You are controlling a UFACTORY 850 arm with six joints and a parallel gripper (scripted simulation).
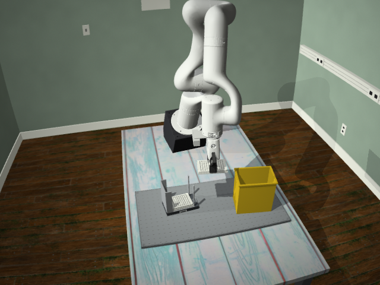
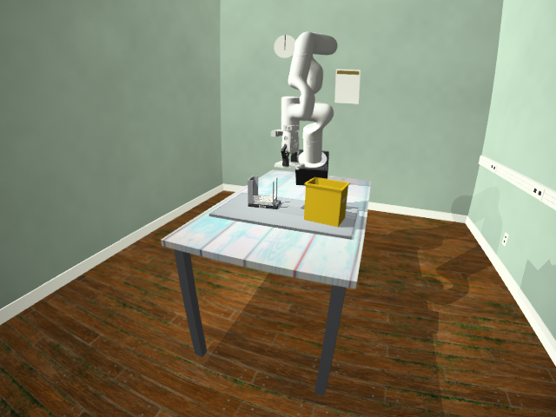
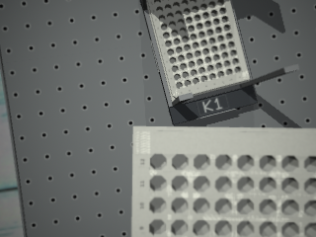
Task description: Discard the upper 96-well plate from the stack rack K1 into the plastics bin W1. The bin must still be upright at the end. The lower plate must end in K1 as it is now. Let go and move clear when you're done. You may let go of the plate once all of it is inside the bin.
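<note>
My gripper (image 1: 212, 165) is shut on a white 96-well plate (image 1: 208, 166) and holds it level in the air, above the table between the rack and the bin. The plate fills the lower part of the wrist view (image 3: 224, 183). Stack rack K1 (image 1: 179, 200) stands on the grey perforated mat (image 1: 211, 214) and holds one white plate (image 1: 181, 200); the wrist view shows that plate (image 3: 199, 46) and the K1 label (image 3: 213, 105) from above. The yellow bin W1 (image 1: 254, 189) stands upright on the mat, to the right of the rack. In the exterior view the gripper (image 2: 287, 155) is behind the rack (image 2: 262, 197) and left of the bin (image 2: 325, 200).
The rack has thin upright posts (image 1: 188, 185) and a grey back wall (image 1: 167, 196). The arm's black base (image 1: 181, 132) stands at the table's far end. The table edges lie close to the bin on the right.
</note>
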